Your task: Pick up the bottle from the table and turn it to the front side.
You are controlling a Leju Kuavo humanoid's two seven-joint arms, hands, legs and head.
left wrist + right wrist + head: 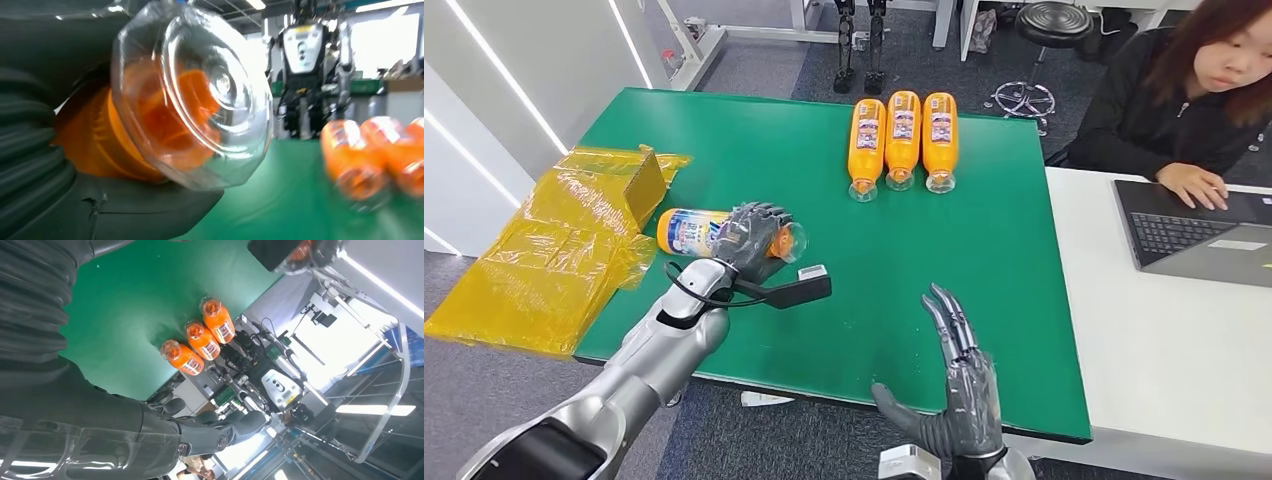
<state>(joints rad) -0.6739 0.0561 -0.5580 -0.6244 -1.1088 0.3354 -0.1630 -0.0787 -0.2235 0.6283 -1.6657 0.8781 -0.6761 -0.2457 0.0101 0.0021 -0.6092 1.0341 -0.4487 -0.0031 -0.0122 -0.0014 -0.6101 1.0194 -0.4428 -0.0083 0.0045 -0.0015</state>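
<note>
Fingers [759, 222] of left hand [749, 240] wrap bottle [694, 231]; right hand [964, 385] flat, spread.

Four orange bottles [903, 138]; one laptop [1194, 232]; perhaps two yellow plastic bags [554, 245].

**Surface and Items Resting on It**

The green surface [944, 300] is flat, with a white surface [1164, 370] butted against its right edge. Three orange bottles [903, 138] lie side by side near the far edge, touching one another, clear caps pointing toward the robot. A fourth orange bottle [696, 231] is held on its side in the left hand near the left edge, cap to the right; it is clear of the green. Crumpled yellow plastic wrap [574, 240] with a cardboard piece [645, 186] overhangs the left edge. An open laptop [1194, 232] sits on the white surface.
</note>
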